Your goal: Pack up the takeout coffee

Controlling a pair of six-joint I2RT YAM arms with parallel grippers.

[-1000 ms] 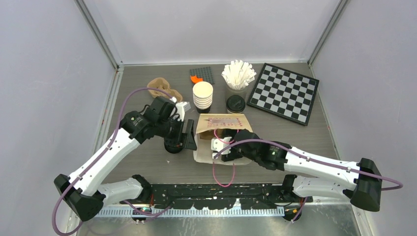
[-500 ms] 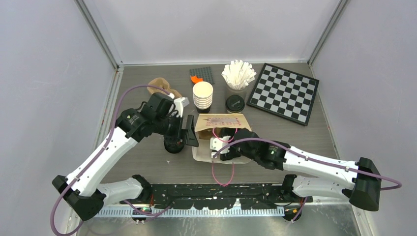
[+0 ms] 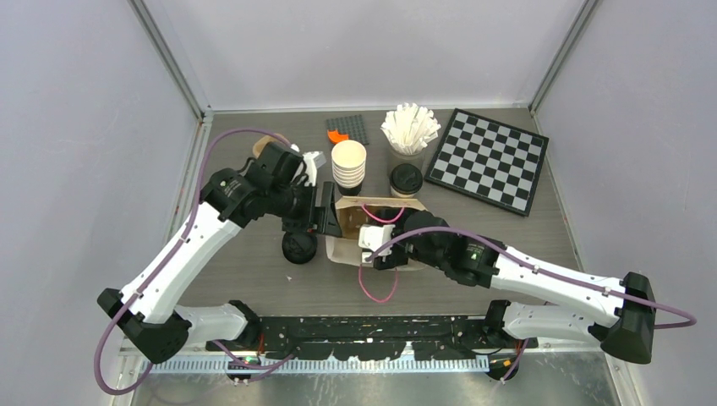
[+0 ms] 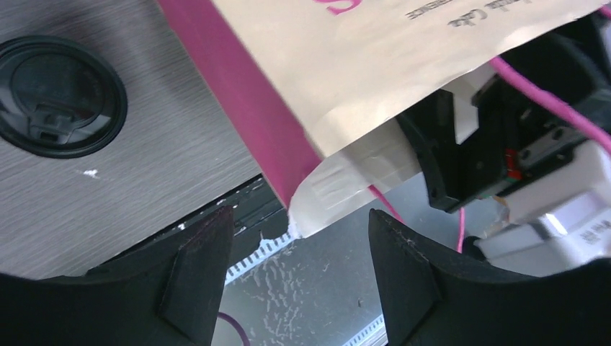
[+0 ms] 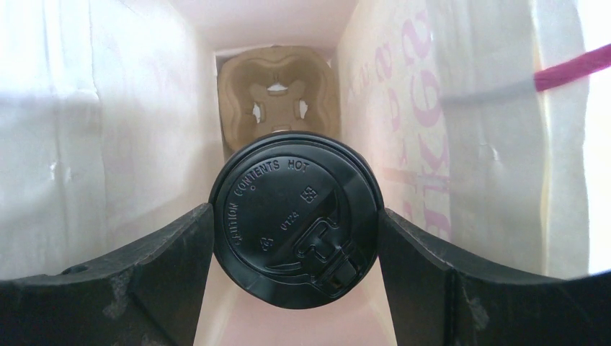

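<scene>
One takeout coffee (image 5: 295, 220), a cup under a black lid, sits between my right gripper's (image 5: 295, 245) fingers inside the paper bag (image 3: 385, 211). Both fingers press the lid's sides, so the gripper is shut on it. A brown cup carrier (image 5: 277, 97) lies at the bag's bottom. In the top view my right gripper (image 3: 365, 248) reaches into the bag's mouth. A second takeout coffee (image 3: 298, 248) (image 4: 61, 97) stands free on the table, left of the bag. My left gripper (image 3: 325, 220) (image 4: 295, 220) hangs open at the bag's (image 4: 360, 72) left corner, gripping nothing. A third lidded cup (image 3: 405, 179) stands behind the bag.
A stack of lidless cups (image 3: 349, 165) and a holder of white straws (image 3: 410, 128) stand behind the bag. A checkerboard (image 3: 488, 158) lies at the back right, a grey baseplate with an orange piece (image 3: 347, 129) at the back. A brown carrier piece (image 3: 269, 145) lies behind my left arm.
My left gripper has lifted off the lidded cup on the table and moved slightly back, still beside the bag's corner. The bag and my right gripper have shifted a little left.
</scene>
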